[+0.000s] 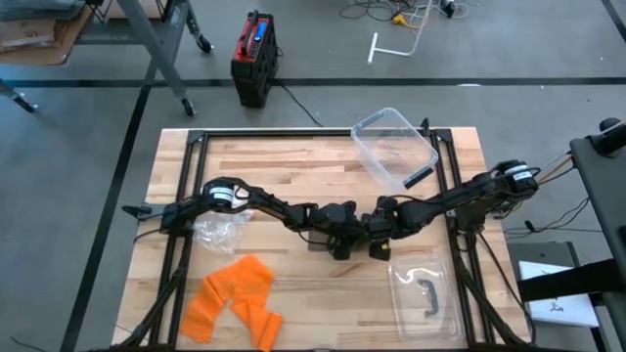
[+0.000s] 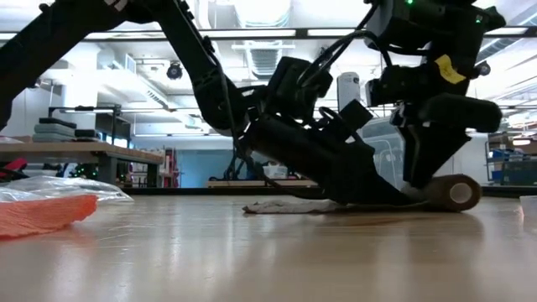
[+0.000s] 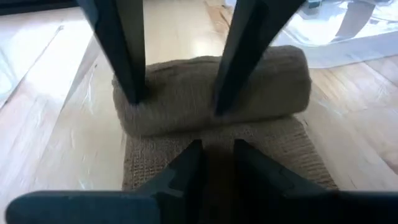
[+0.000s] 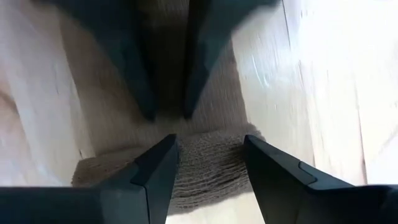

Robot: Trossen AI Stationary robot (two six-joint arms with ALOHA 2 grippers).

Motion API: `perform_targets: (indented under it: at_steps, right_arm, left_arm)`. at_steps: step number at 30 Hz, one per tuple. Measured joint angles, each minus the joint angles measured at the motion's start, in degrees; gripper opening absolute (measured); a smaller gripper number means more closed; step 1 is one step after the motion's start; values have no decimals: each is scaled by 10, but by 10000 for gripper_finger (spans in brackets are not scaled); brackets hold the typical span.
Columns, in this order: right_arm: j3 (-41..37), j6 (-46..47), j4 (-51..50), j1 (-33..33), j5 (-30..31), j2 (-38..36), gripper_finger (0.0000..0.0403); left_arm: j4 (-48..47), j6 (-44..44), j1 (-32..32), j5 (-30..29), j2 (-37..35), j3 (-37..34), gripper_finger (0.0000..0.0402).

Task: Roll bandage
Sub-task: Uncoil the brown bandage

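Left wrist view shows the left tool [image 3: 211, 152] with its fingers narrow, only a small gap between them, pressing down on the flat unrolled strip of the bandage [image 3: 211, 93] just before the rolled part. The right tool [image 3: 177, 106] stands on the roll from the other side, its two fingers planted on top of it, moderately apart.

Right wrist view gives the opposite look — the right tool's fingers spread over the roll, the left tool's fingers close together beyond it.

High view places both tools meeting at the middle of the table [image 1: 293, 166]. A clear plastic container [image 1: 394, 147] lies tilted at the far edge, with a small dark thing at its rim. A clear lid [image 1: 425, 293] with a dark handle lies near the right front. Orange cloth [image 1: 235, 298] and a crumpled clear bag [image 1: 220, 230] lie on the left.

Low view alone shows the roll's round end [image 2: 457, 193] touching the table.
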Motion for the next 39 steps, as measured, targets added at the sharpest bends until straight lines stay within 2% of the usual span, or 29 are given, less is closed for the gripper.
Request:
perform_targets:
  at_steps: [11,33,39]
  right_arm:
    - [-5,43,-135,41,2,-39,183]
    - [-7,22,31,38,43,-39,183]
    - [-6,-12,84,15,38,3,183]
  left_arm:
    - [42,-13,0,0,-2,-57,81]
    - [40,-16,0,0,0,-36,87]
    - [40,-16,-1,-1,0,-36,87]
